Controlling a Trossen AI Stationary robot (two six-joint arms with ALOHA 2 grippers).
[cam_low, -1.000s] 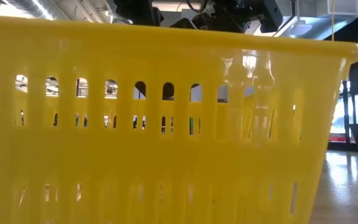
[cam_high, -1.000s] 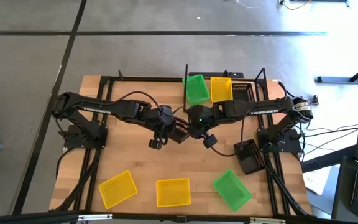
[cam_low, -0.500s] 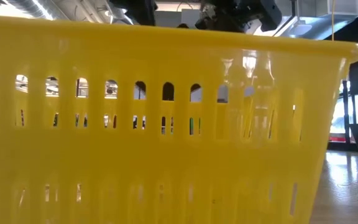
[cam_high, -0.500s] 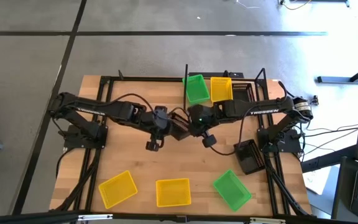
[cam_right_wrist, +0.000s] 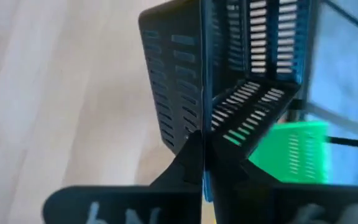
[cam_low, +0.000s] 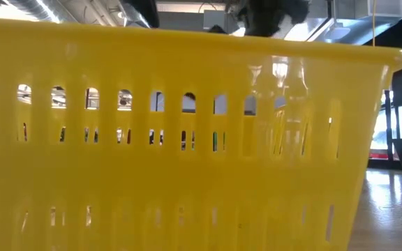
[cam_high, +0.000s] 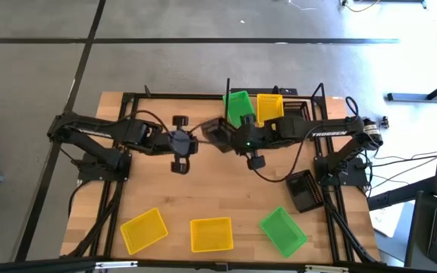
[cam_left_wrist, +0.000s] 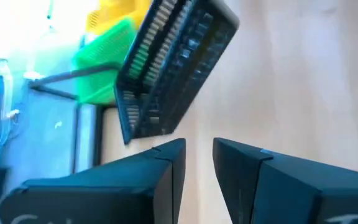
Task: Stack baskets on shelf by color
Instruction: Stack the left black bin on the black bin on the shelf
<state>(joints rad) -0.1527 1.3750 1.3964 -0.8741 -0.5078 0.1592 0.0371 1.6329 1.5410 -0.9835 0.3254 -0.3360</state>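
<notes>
Working left to right across your table (cam_high: pixel 226 193): your left gripper (cam_left_wrist: pixel 199 163) sits over bare wood in the left half, its fingers (cam_left_wrist: pixel 169 171) parted by a narrow gap and holding nothing. Just beyond them, your right gripper (cam_right_wrist: pixel 202 163) is clamped on the wall of a black basket (cam_high: pixel 217 133), which hangs tilted above the middle of the table, beside the shelf (cam_high: pixel 298 114); nothing lies inside it that you can see.

At the shelf along the far edge, a green basket (cam_high: pixel 240 108) sits tilted at its left end, a yellow basket (cam_high: pixel 270 108) beside it, and a dark one shows farther right. You cannot tell whether any of them are stacked.

On the near edge you have a yellow basket on the left (cam_high: pixel 144 230), a yellow basket in the middle (cam_high: pixel 211 234) and a green basket on the right (cam_high: pixel 283 230), each empty and lying apart from the others. Another black basket (cam_high: pixel 303 190) rests empty near the right arm's base
</notes>
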